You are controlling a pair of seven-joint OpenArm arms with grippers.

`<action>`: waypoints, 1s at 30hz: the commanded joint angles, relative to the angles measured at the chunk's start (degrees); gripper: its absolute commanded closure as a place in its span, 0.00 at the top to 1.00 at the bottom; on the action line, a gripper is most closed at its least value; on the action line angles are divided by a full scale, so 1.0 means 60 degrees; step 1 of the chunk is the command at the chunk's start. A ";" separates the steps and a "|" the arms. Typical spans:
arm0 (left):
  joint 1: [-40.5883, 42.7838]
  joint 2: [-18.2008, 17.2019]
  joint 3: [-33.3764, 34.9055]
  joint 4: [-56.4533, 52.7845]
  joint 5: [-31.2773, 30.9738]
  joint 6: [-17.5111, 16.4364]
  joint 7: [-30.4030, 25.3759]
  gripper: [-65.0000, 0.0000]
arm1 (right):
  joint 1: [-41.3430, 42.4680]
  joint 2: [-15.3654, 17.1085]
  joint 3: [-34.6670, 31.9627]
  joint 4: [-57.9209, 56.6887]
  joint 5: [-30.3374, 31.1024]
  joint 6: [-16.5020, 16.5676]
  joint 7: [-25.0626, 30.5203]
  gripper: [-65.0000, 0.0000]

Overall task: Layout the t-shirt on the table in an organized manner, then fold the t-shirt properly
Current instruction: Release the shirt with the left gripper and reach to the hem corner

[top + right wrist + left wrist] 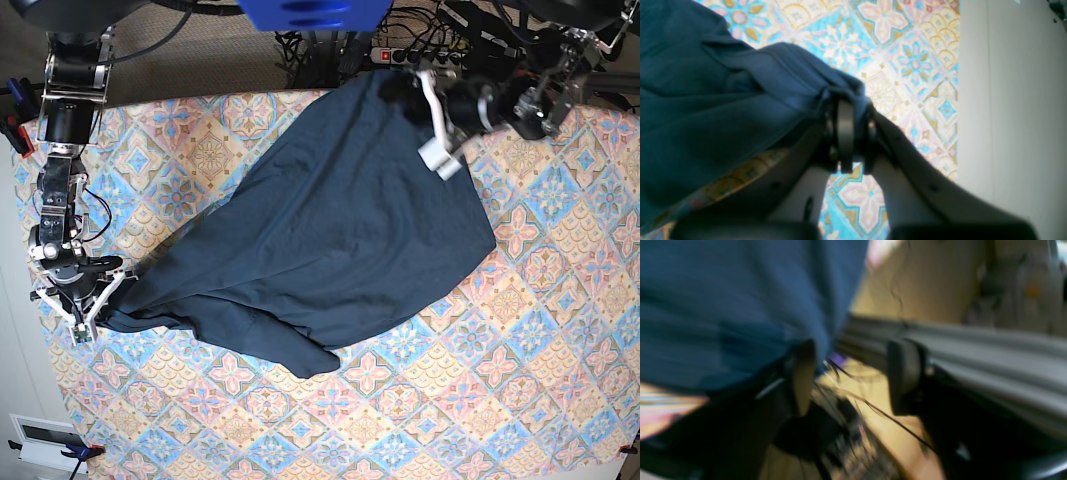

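The t-shirt [330, 230] lies spread diagonally across the patterned desk [520, 400], drawn toward the lower left of the base view because the right gripper [88, 312] pinches a corner there, jaws closed on cloth. At upper right the left gripper [853, 373] stands with jaws apart beside the shirt's far edge, arm reaching in low from the frame's upper right corner, clear of the cloth.

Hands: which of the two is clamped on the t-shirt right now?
The right hand, raised above the table near its edge, is pinched shut on a bunched corner of the t-shirt. The left hand stands open, clear of the cloth.
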 commanded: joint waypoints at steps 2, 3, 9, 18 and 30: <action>-0.0024 -0.0126 -0.1029 0.0013 -0.0315 -0.0046 -0.0085 0.59 | 0.0249 0.0210 0.0113 0.0209 -0.0030 -0.0078 0.0230 0.01; -0.0024 -0.0126 -0.1571 -0.0090 -0.0403 -0.0046 -0.0085 0.59 | 0.0249 0.0210 0.0098 0.0224 -0.0030 -0.0078 0.0230 0.01; -0.0317 0.0884 -0.5161 -0.1365 -0.0520 -0.0046 -0.0085 0.59 | 0.0249 0.0195 0.0069 0.0224 -0.0030 -0.0078 0.0230 0.01; -0.3013 0.2452 -0.6157 -0.5760 0.0271 -0.0046 -0.0026 0.59 | 0.0249 0.0166 0.0069 0.0224 -0.0030 -0.0078 0.0230 0.01; -0.4874 0.4211 -0.5131 -0.8324 0.1516 -0.0046 -0.0085 0.59 | 0.0249 0.0151 0.0069 0.0224 -0.0030 -0.0078 0.0230 0.01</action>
